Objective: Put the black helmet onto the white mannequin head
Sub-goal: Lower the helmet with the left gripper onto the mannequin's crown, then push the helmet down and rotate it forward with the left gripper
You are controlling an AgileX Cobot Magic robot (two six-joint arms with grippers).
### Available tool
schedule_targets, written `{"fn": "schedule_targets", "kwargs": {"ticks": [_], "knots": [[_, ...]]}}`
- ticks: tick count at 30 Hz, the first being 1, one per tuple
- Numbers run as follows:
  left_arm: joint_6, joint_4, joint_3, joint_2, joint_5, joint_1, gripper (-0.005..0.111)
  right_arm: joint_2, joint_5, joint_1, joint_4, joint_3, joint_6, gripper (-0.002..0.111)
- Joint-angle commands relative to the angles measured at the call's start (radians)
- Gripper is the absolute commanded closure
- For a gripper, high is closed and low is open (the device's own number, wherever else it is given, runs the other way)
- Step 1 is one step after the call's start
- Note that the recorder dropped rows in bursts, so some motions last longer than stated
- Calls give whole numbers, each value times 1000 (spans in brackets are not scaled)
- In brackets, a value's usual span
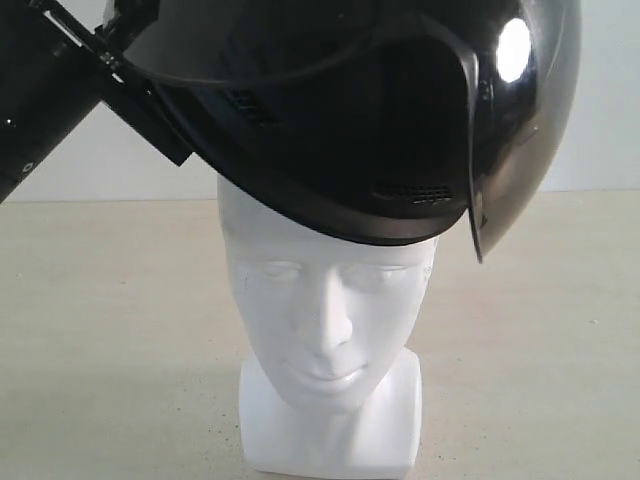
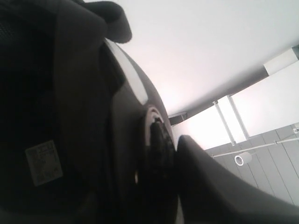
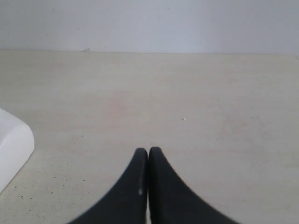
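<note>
Gripping the helmet [image 1: 380, 120] by its left rim with the left gripper [image 1: 170, 140], holding it tilted over the crown of the head [image 1: 325, 300], visor to the right; holding the right gripper [image 3: 148, 151] pressed closed, empty, above the table [image 3: 210, 93] near the head's base

Exterior low before white mannequin head [image 1: 325, 320]; left wrist tight against black helmet [image 2: 70, 116]

Left arm [image 1: 45, 100] slants in from upper left, left gripper [image 2: 180, 158] clamping the black helmet [image 1: 350, 120]; right gripper [image 3: 148, 158], bottom centre, fingertips pressed together.
</note>
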Motion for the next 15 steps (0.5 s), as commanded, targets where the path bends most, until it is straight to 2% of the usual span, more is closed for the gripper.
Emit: {"fn": "schedule_targets", "kwargs": {"ticks": [1,15], "knots": [[46,-53,6,-3,-20,24,102,-5,-7,3,-2,-1,-2,108],[32,-51,6,53,-20,24,102,-5,-7,3,-2,-1,-2,108]]}}
